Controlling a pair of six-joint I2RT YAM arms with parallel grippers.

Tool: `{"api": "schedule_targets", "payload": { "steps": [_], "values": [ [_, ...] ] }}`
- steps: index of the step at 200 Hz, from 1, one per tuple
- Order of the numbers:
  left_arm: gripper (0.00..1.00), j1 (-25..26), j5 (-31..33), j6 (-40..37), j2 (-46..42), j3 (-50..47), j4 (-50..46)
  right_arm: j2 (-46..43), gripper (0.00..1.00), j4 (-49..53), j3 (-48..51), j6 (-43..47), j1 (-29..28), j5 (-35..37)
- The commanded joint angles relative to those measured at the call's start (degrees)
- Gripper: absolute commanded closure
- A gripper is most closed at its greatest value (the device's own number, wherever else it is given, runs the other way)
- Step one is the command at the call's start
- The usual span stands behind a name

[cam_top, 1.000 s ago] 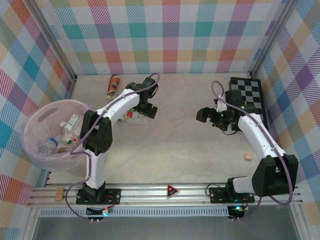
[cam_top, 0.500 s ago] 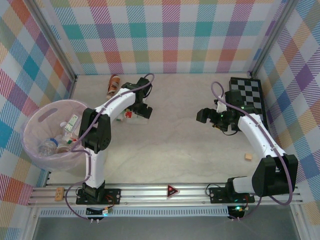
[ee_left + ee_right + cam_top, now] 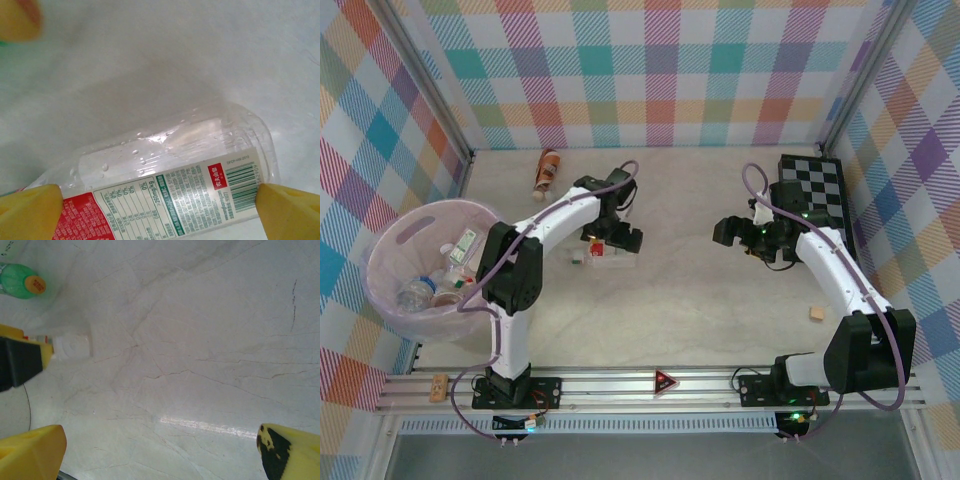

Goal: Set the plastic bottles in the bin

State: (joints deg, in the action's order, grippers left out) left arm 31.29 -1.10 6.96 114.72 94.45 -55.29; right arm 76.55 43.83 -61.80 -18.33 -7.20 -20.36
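Now the left gripper (image 3: pixel 613 238) has swung toward 5 o'clock across the table, and the clear red-labelled bottle (image 3: pixel 165 165) has shifted with it. The bottle lies on its side between the wide-spread jaws, not yet clamped. A squeeze looks next, then a carry to the bin (image 3: pixel 382 240) at 9 o'clock. The right gripper (image 3: pixel 160 450) hangs wide open and empty at 3 o'clock. A brown bottle (image 3: pixel 547 170) waits at 11 o'clock.
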Motion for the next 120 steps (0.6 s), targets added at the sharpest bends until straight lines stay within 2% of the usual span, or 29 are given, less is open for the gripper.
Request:
{"api": "schedule_targets", "payload": {
  "steps": [1, 22, 44, 76, 103, 120],
  "values": [
    [0.02, 2.2, -8.0, 3.1, -3.6, -0.3, 1.0, 0.0, 0.02, 0.7, -0.4, 1.0, -0.2, -0.4],
    [0.01, 4.4, -6.4, 0.4, -5.7, 1.5, 0.5, -0.1, 0.02, 1.0, -0.6, 1.2, -0.3, -0.1],
    [0.0, 4.9, -2.4, -5.7, -7.2, 1.6, -1.2, -0.6, 0.02, 1.2, -0.5, 1.5, -0.3, 0.4],
    [0.0, 4.9, 1.0, -17.8, -9.3, -3.2, -1.1, -0.9, 0.02, 1.2, 0.0, 1.5, -0.3, 0.7],
    [0.0, 4.6, 7.8, -25.3, -11.0, -8.0, 2.8, -1.0, 0.02, 1.3, 0.0, 1.8, -0.3, 0.8],
    [0.0, 3.9, 6.9, -27.6, -10.2, -8.0, 3.7, -0.9, 0.02, 1.4, -0.3, 1.7, -0.3, 0.9]
  ]
}}
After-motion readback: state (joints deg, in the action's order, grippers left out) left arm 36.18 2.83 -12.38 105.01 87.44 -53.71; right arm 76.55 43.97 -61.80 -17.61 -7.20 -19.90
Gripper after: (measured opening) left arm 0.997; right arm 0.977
